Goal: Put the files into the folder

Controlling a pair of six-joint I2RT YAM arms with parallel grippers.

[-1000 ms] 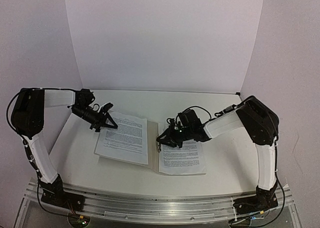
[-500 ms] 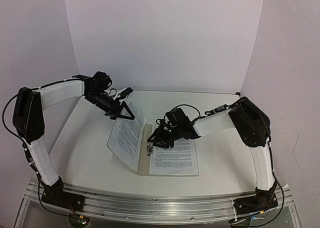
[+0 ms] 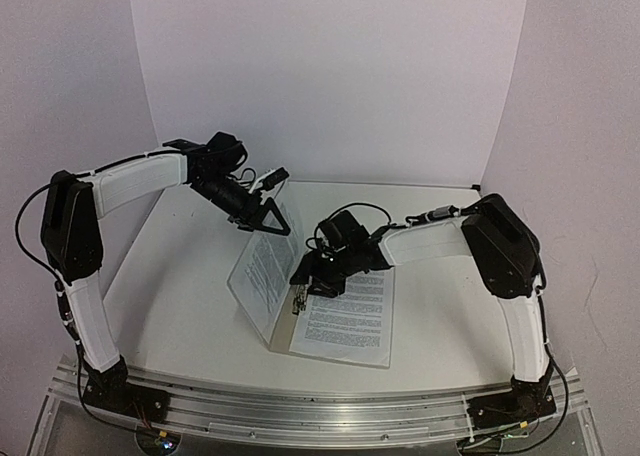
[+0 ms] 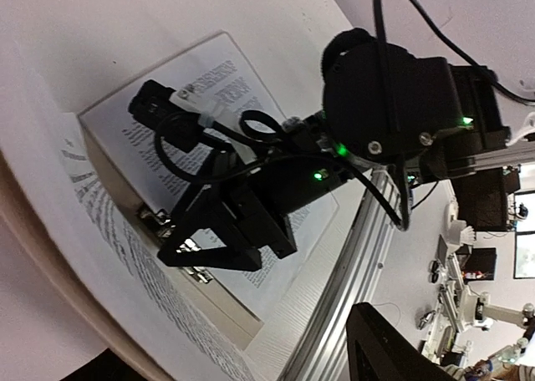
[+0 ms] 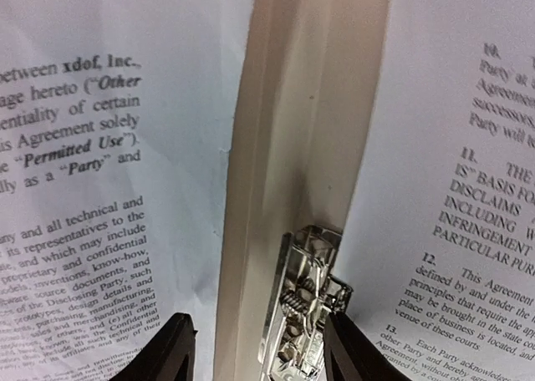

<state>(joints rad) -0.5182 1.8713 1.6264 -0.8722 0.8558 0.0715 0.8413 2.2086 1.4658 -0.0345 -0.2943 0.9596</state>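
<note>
The tan folder lies open. My left gripper is part open at the far edge of its left cover and holds that cover steeply raised, with a printed sheet lying against it. A second printed sheet lies flat on the right cover. My right gripper is open and low over the spine, its fingertips on either side of the metal clip. The right wrist view shows the two sheets, one left and one right of the spine. The left wrist view shows the clip under the right gripper.
The white table carries the folder at its middle. White walls close in the back and both sides. The metal rail with the arm bases runs along the near edge.
My left gripper has risen and moved right, swinging the left cover and its sheet from flat to steeply raised. My right gripper has moved slightly left, still over the spine and clip.
</note>
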